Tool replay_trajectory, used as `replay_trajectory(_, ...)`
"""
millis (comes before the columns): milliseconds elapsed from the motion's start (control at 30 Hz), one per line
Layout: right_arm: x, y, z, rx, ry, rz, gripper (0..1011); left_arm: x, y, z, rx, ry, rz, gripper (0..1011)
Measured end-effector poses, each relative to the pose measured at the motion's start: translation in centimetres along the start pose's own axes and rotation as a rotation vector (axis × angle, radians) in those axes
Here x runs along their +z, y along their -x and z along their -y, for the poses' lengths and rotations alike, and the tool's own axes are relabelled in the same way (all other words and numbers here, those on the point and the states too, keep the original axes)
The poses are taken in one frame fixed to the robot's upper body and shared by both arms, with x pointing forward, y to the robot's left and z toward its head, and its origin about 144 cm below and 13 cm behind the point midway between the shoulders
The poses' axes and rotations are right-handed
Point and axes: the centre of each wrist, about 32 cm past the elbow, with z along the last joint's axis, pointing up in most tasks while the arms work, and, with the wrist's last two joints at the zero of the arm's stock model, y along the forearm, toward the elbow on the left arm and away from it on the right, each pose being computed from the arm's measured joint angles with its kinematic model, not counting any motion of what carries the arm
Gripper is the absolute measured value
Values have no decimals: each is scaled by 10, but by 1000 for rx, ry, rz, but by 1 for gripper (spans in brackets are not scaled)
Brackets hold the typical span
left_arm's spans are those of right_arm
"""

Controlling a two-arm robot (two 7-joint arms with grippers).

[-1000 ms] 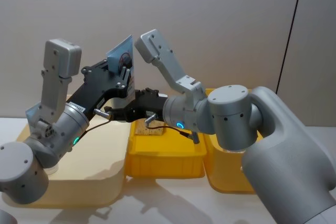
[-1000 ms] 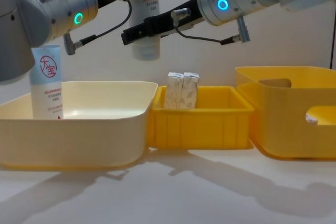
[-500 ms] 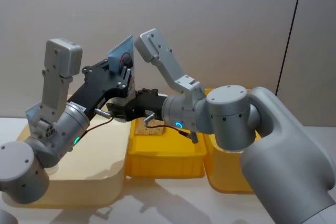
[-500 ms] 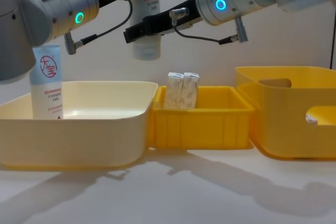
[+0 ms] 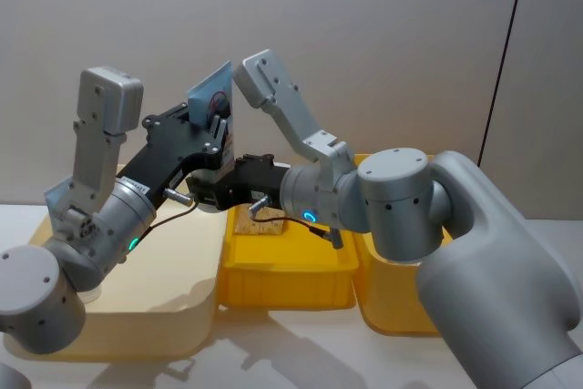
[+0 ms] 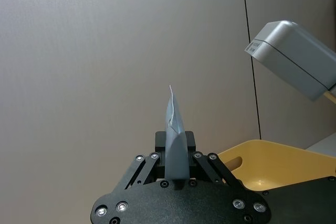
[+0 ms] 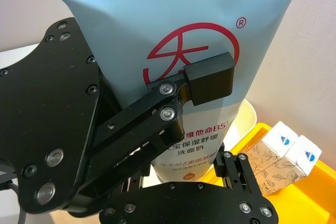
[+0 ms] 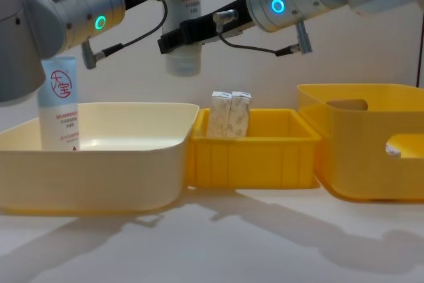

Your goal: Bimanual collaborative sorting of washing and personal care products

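My left gripper (image 5: 217,129) is shut on a pale-blue squeeze tube (image 5: 211,97) with a red circle logo and holds it upright in the air, over the gap between the cream tub and the small yellow bin. The left wrist view has the tube (image 6: 175,140) edge-on between the pads. My right gripper (image 5: 211,196) is closed on the tube's lower end (image 8: 183,38) just above the cap. A second tube (image 8: 58,107) stands in the cream tub (image 8: 132,157). Two speckled cartons (image 8: 230,114) stand in the small yellow bin (image 8: 252,157).
A larger yellow tub (image 8: 371,157) sits to the right of the small bin. The three containers stand side by side on the white table, with bare table in front of them. A grey wall is close behind.
My right gripper has closed on the tube's lower end. The left gripper and the tube have hardly moved.
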Motion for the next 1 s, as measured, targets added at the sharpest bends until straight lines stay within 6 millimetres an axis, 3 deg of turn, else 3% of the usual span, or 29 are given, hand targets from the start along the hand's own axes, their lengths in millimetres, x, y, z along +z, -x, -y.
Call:
replay_trajectory(300, 0, 0, 0, 0, 0, 0, 641, 0, 0, 0, 0, 0, 0, 190)
replay_trajectory(400, 0, 0, 0, 0, 0, 0, 641, 0, 0, 0, 0, 0, 0, 236)
replay_trajectory(1000, 0, -5, 1, -22, 6, -2, 641, 0, 0, 0, 0, 0, 0, 794)
